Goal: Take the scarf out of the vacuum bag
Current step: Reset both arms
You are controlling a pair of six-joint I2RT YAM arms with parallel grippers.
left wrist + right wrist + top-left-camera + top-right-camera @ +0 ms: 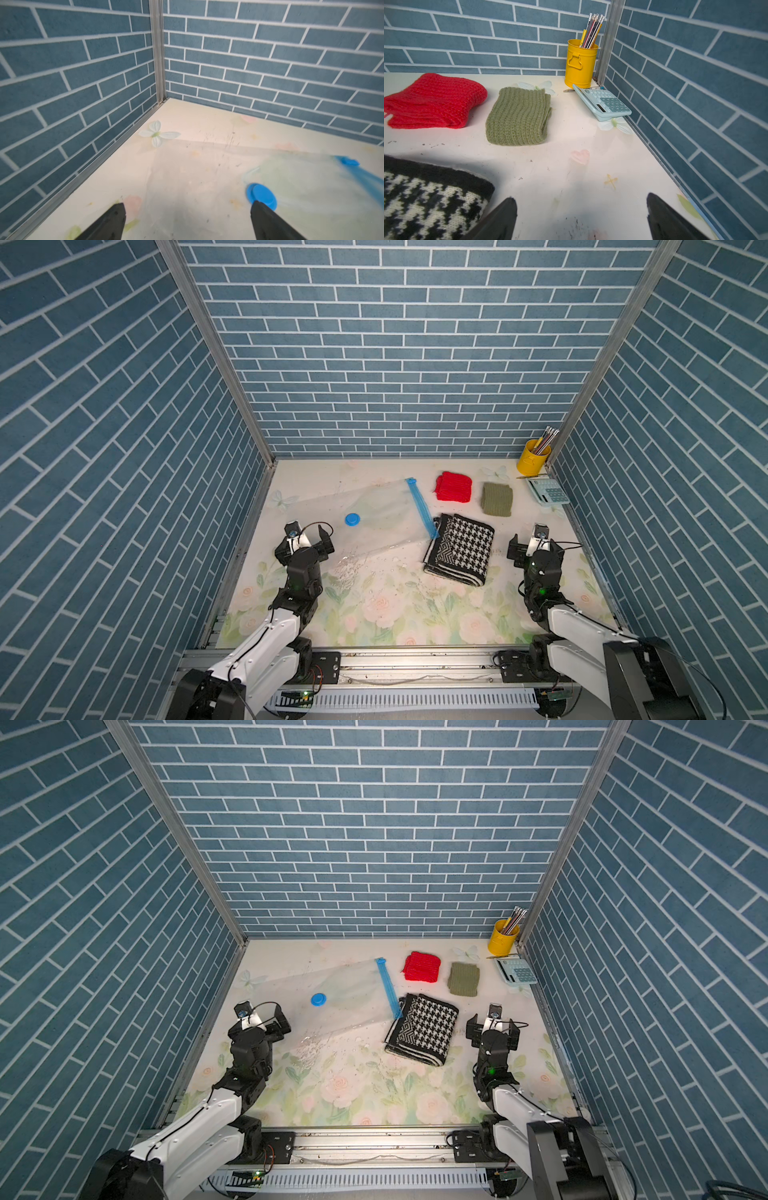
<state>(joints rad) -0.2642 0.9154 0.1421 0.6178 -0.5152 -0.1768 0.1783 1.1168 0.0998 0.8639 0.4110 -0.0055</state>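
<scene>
The clear vacuum bag (374,526) (345,990) (207,176) lies flat on the left half of the table, with its light-blue zip strip (422,508) (388,988) on the right and its round blue valve cap (352,519) (262,196). No cloth shows through it. A folded black-and-white houndstooth scarf (461,549) (424,1029) (425,199) lies outside, one edge touching the strip's near end. My left gripper (301,539) (257,1021) (188,204) is open over the bag's near left part, holding nothing. My right gripper (535,545) (492,1025) (581,198) is open over bare table right of that scarf.
A folded red knit scarf (454,486) (431,99) and a green one (497,499) (519,116) lie at the back. A yellow pencil cup (532,458) (580,64) and a pale-blue calculator (548,490) (604,104) sit in the far right corner. Blue brick walls enclose three sides.
</scene>
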